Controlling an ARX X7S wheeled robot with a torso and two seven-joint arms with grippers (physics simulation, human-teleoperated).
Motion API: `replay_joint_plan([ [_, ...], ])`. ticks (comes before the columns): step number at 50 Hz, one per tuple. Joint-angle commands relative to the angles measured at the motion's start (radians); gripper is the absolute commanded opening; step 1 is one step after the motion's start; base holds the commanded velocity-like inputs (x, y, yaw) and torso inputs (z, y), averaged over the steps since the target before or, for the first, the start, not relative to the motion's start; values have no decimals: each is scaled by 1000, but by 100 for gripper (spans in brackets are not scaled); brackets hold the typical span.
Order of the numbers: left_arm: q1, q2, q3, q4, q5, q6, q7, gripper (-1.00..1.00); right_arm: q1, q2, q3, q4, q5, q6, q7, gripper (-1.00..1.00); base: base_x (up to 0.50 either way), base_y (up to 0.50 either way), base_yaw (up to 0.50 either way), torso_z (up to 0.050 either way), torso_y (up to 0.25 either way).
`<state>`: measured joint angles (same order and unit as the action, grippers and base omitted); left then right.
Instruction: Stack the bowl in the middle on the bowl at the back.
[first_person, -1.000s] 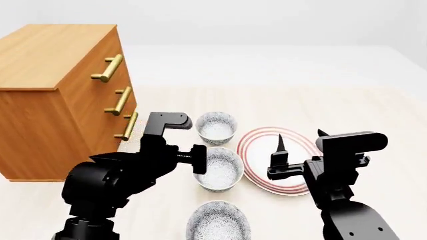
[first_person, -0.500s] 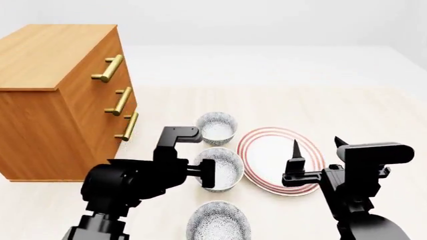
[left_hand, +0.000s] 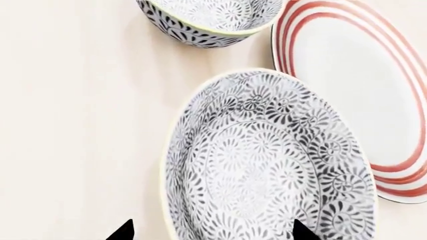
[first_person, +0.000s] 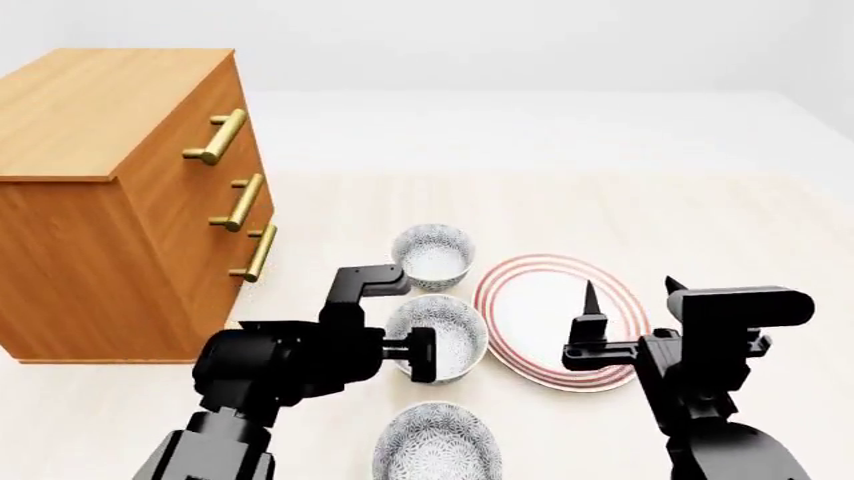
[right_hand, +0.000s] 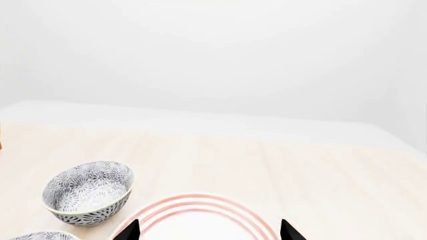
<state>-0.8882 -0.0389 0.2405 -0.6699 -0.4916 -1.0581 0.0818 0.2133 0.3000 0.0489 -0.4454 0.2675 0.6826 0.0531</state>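
The middle bowl (first_person: 447, 335), small, deep and round with a fine grey-on-white floral pattern, stands upright at lower centre of the head view on the pale surface (first_person: 694, 215). The back bowl (first_person: 435, 254), identical in pattern and size, stands upright just above it in the frame, near but apart.
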Motion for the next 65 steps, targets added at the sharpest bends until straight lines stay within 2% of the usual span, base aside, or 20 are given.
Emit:
replay_joint_plan([
  [1, -46, 19, 19, -174, 3, 85, 8, 100, 79, -40, -75, 101, -52, -36, 34, 100, 0, 0, 0, 0, 0],
  [10, -71, 23, 33, -269, -13, 141, 9, 100, 75, -38, -79, 112, -48, -45, 33, 100, 0, 0, 0, 0, 0],
  [11, -76, 25, 36, -286, -16, 151, 14, -100, 71, -35, -77, 108, -45, -44, 31, 100, 0, 0, 0, 0, 0],
  [19, -70, 14, 27, -274, -67, 153, 25, -100, 41, -19, -53, 79, -25, -37, 26, 100, 0, 0, 0, 0, 0],
  [27, -75, -24, -87, -274, -156, 185, 14, -100, 6, -4, -29, 54, -6, -35, 21, 100, 0, 0, 0, 0, 0],
  [37, 1, -67, -170, -7, -265, 73, -83, -100, -1, 1, -24, 44, 2, -29, 25, 100, 0, 0, 0, 0, 0],
  [52, 86, -96, -210, 304, -393, -78, -177, -100, -9, 11, -16, 37, 12, -28, 27, 100, 0, 0, 0, 0, 0],
  [65, 180, -94, -298, 617, -535, -272, -407, -100, 13, 7, -22, 65, 14, -29, 33, 100, 0, 0, 0, 0, 0],
])
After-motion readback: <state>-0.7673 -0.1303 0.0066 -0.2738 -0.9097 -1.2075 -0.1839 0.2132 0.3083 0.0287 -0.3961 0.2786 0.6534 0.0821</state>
